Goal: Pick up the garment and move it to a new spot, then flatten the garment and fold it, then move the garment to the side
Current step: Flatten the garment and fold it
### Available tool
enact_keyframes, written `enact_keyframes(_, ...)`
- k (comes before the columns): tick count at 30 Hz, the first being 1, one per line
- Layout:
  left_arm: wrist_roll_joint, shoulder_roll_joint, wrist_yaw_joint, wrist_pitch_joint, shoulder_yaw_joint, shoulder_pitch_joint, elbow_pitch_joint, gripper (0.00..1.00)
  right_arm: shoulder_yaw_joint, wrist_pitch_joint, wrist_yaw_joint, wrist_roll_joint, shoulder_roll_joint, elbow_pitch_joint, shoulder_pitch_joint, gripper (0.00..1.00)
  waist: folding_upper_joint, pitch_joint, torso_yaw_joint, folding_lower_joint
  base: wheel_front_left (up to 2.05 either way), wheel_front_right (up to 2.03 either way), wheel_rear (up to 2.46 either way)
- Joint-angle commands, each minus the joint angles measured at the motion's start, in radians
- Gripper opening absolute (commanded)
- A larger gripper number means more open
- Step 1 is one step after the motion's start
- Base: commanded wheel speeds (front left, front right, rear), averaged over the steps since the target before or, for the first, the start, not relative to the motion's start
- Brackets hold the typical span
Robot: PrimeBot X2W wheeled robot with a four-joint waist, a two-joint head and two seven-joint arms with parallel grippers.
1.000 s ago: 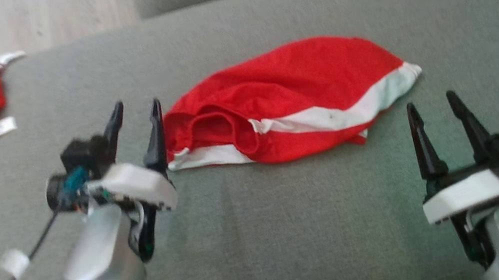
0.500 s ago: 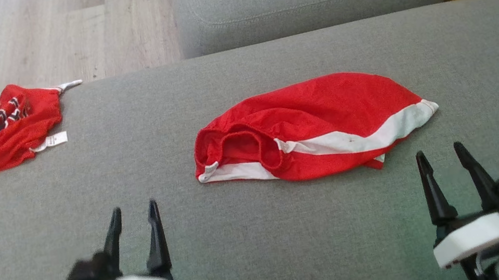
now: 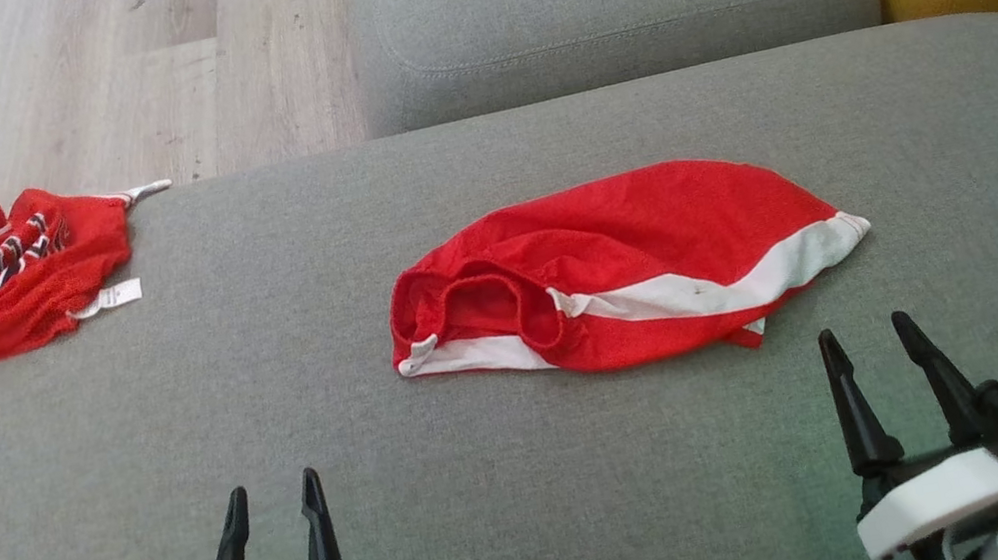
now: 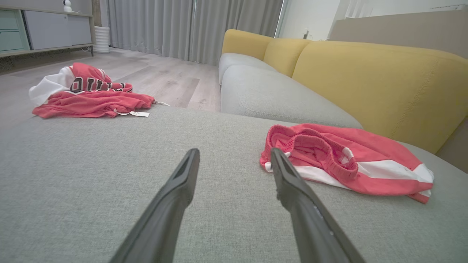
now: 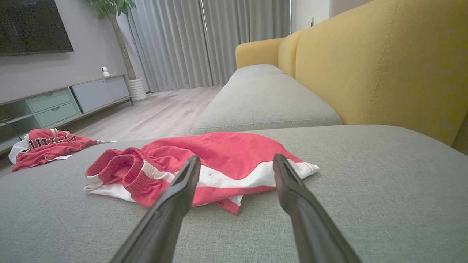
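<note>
Grey sofa cushion point(image 3: 535, 497) beneath. Red shorts point(image 3: 634, 237) lie ahead between my left gripper point(image 3: 271, 482) and right gripper point(image 3: 862, 326), nearer right. Both spread wide, empty. Right wrist view adds television point(image 5: 33, 25).

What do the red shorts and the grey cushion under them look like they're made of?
The red shorts look like thin, matte sports mesh, probably polyester: they lie limp, with a gathered elastic waistband. The grey cushion looks like coarse woven upholstery cloth, matte, with a flecked weave.
</note>
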Motion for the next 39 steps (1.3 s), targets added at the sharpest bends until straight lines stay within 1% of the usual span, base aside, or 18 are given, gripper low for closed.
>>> enact_keyframes(1,0.011,-0.001,0.005,-0.011,0.031,-0.029,-0.038,1.00,0.028,-0.014,0.008,0.006,-0.005,-0.024,-0.027,1.00,0.0000,0.000,0.000,0.0001,0.00,0.00,0.00)
enact_keyframes(17,0.014,-0.003,0.004,-0.011,0.028,-0.030,-0.033,1.00,0.027,-0.014,0.008,0.004,-0.005,-0.017,-0.032,1.00,0.0000,0.008,0.003,0.0001,0.00,0.00,0.00)
enact_keyframes(22,0.024,-0.003,0.000,-0.008,0.009,-0.053,-0.037,1.00,0.030,-0.014,0.008,0.001,-0.005,-0.018,-0.037,1.00,0.0000,0.023,-0.004,0.0001,0.00,0.00,0.00)
enact_keyframes(27,0.053,-0.021,-0.023,0.031,-0.058,-0.150,-0.053,1.00,0.034,-0.014,0.008,-0.015,-0.005,-0.021,-0.056,1.00,0.0000,0.057,-0.027,0.0001,0.00,0.00,0.00)
enact_keyframes(31,0.070,-0.043,-0.054,0.084,-0.128,-0.266,-0.027,1.00,0.042,-0.014,0.008,-0.025,-0.005,-0.029,-0.087,1.00,0.0000,0.104,-0.057,0.0001,0.00,0.00,0.00)
enact_keyframes(35,0.073,-0.062,-0.078,0.127,-0.204,-0.380,0.040,1.00,0.060,-0.014,0.008,-0.027,-0.005,-0.035,-0.121,1.00,0.0000,0.153,-0.103,0.0001,0.00,0.00,0.00)
enact_keyframes(39,0.042,-0.070,-0.091,0.153,-0.263,-0.468,0.135,1.00,0.075,-0.014,0.008,-0.024,-0.005,-0.037,-0.149,1.00,0.0000,0.197,-0.155,0.0001,0.00,0.00,0.00)
